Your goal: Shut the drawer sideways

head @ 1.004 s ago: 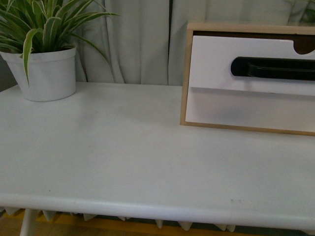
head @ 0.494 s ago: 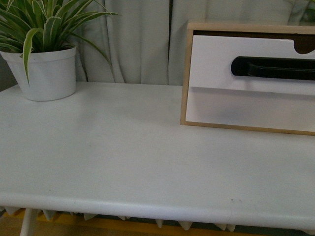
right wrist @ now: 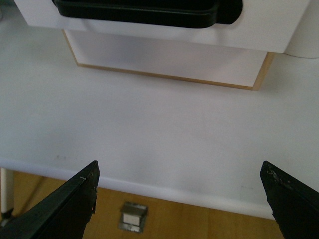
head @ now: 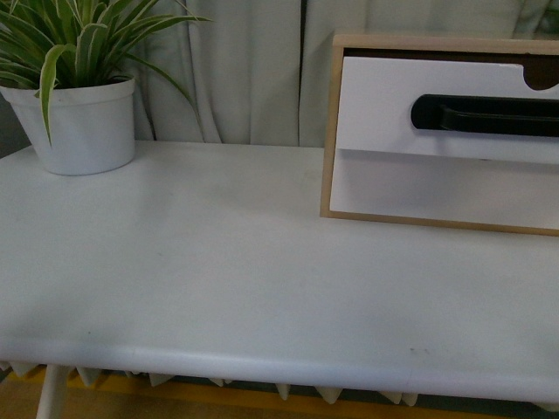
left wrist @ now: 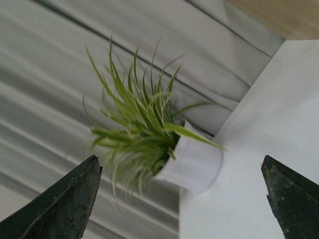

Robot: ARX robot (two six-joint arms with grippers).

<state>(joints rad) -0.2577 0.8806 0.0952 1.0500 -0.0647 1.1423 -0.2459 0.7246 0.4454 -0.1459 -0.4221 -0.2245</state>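
Note:
The drawer (head: 384,105) is white with a long black bar handle (head: 485,115) and a half-round notch at its top edge. It sits pulled out of a light wood frame (head: 330,131) at the table's back right. Below it is a plain white front (head: 437,188). In the right wrist view the drawer (right wrist: 269,30) and its handle (right wrist: 144,12) lie ahead, well beyond my right gripper (right wrist: 179,199), which is open and hovers over the table's front edge. My left gripper (left wrist: 182,199) is open, with nothing between its fingers, facing the plant. Neither arm shows in the front view.
A spider plant in a white pot (head: 83,122) stands at the back left of the white table (head: 218,262); it also shows in the left wrist view as the pot (left wrist: 197,162). Pale curtains (head: 244,70) hang behind. Wooden floor (right wrist: 189,219) lies below the table edge.
The front view has shifted slightly: the plant and the drawer unit sit a few pixels higher in the picture. Nothing on the table has moved.

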